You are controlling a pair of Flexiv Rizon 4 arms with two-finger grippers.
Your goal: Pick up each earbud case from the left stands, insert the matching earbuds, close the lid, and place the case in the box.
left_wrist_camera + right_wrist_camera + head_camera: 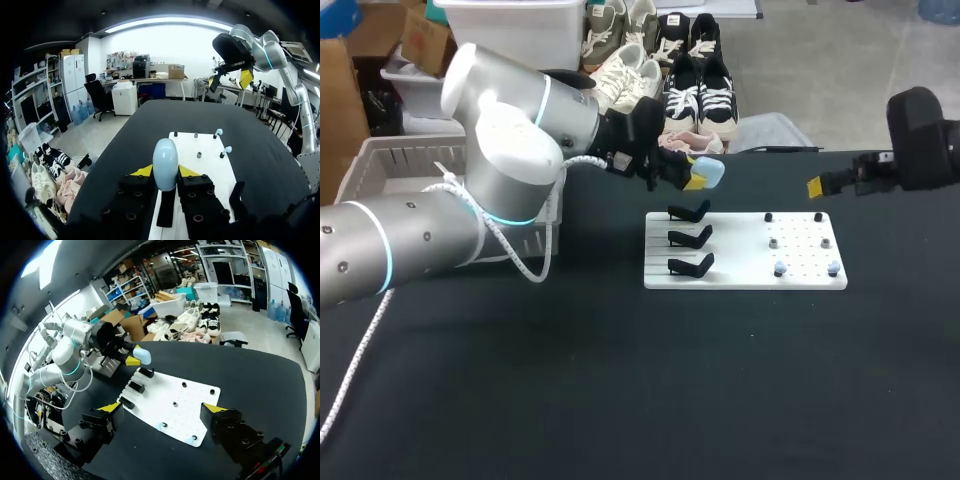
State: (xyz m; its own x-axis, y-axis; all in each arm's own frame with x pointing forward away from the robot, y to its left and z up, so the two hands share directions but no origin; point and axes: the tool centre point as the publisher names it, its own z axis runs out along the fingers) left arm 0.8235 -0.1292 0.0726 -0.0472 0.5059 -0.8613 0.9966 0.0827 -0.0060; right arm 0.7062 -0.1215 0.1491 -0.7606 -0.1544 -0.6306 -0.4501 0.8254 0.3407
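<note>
Left gripper (692,176) clamped on a pale-blue earbud case (711,174), held above the three bare black stands (690,238). Right gripper (162,410) spread wide, empty. Step in hand: handover. Next: seating the blue-tipped earbuds (780,269), the lid possibly needing opening first.

Bright, even light: a ceiling strip (170,22) glows far ahead of the left pincer (165,171); shadows on the desk (150,115) are faint.

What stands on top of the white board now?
On the white board, three empty black stands are on its left part. Six small earbuds sit on its right part in three pairs: black, grey, pale blue. In the head view nothing covers the board.
</note>
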